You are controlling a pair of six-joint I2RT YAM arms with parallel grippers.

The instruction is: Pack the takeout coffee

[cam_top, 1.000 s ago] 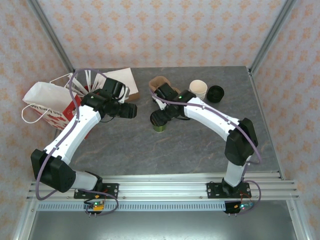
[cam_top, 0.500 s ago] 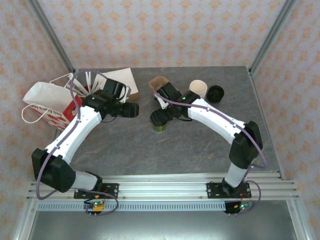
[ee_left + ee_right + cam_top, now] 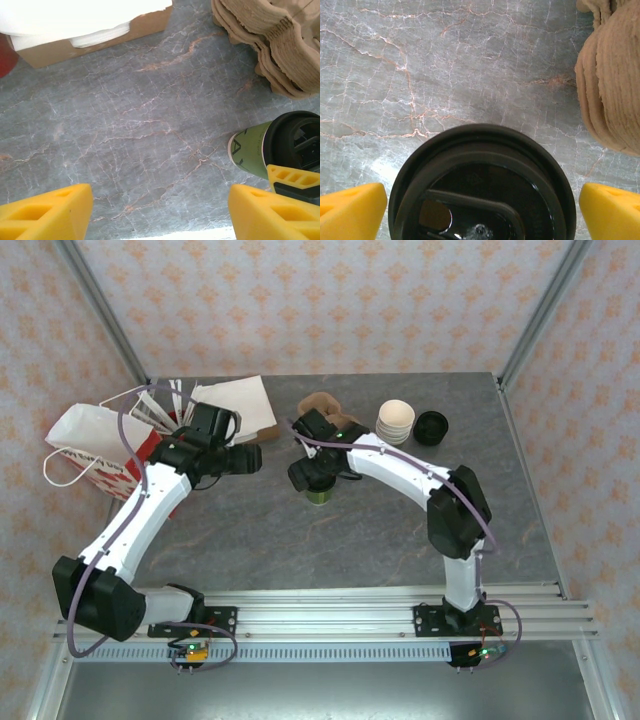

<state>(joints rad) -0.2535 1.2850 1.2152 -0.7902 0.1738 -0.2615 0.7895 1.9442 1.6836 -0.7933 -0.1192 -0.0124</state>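
Pickup of the takeout coffee (image 3: 319, 496) appears to be the step in hand. The cup stands upright on the table (image 3: 400, 530), a little toward 9 o'clock from the table's middle, with its black lid (image 3: 482, 170) on.

The right gripper (image 3: 315, 478) hangs directly over it. In the right wrist view its jaws stand wide, with one yellow fingertip at 9 o'clock of the lid and the other at 3 o'clock. They straddle the lid without clamping it. The left gripper (image 3: 250, 458) sits at 9 o'clock of the cup, close by and apart from it. Its jaws are also spread wide, with bare stone between them. From the left wrist view the green side of the cup shows at 3 o'clock.

Pulp carriers (image 3: 320, 405) lie just at 12 o'clock of the cup, and a stack of cups (image 3: 395, 418) sits at 2 o'clock. The paper bag (image 3: 85, 435) lies at 9 o'clock on the table, beyond the left arm, and is the likely destination.

For the next move, the right fingers probably need to drop below the lid's rim and close on the green wall, since squeezing the lid could pop it off. The cup must then stay level on the way up. The bag is far from the right arm, so a handover to the left gripper looks likely. That would need the cup wall left partly free.
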